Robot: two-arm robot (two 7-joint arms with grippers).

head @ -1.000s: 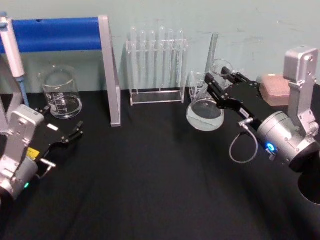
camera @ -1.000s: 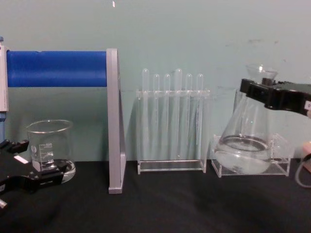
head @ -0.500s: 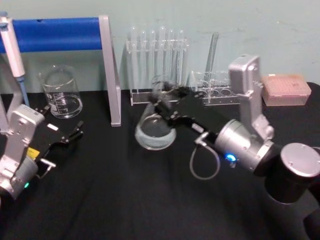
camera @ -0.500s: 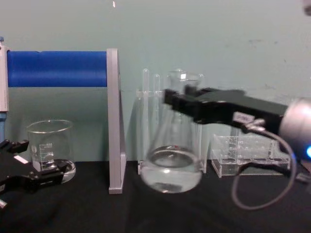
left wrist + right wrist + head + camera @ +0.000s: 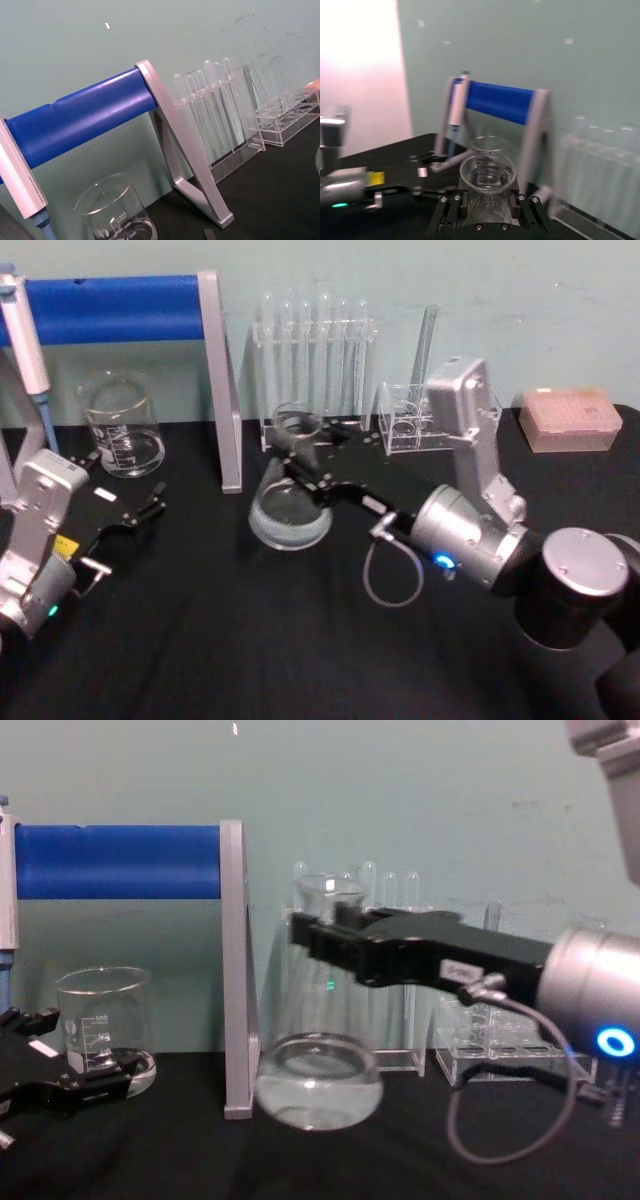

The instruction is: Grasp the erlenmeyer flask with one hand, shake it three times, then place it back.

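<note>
Black bench [image 5: 250, 640] against a pale green wall; its back edge is crowded and its front half is bare.

Your right end effector [image 5: 303, 448] reaches in from the right toward the middle of the bench. Its fingers are pinched on the neck of the erlenmeyer flask [image 5: 290, 515], just under the flared rim. The flask stands upright, with a little clear liquid in the wide base. From the chest view the base sits low over the bench, but you cannot tell whether it touches.

Clearances:
- The grey upright [image 5: 222, 390] of the blue-barred stand [image 5: 110, 308] is just to the flask's left, with a narrow gap between them.
- The test tube rack [image 5: 312, 370] is close behind the flask.
- The small clear rack [image 5: 405, 420] is behind the right arm, and the pink box [image 5: 570, 418] is farther right.
- Forward of the flask there is open black cloth.

Your left end effector [image 5: 150, 505] rests low at the left edge with its fingers spread and nothing between them. It is near the beaker [image 5: 122, 425] and well apart from the flask.
</note>
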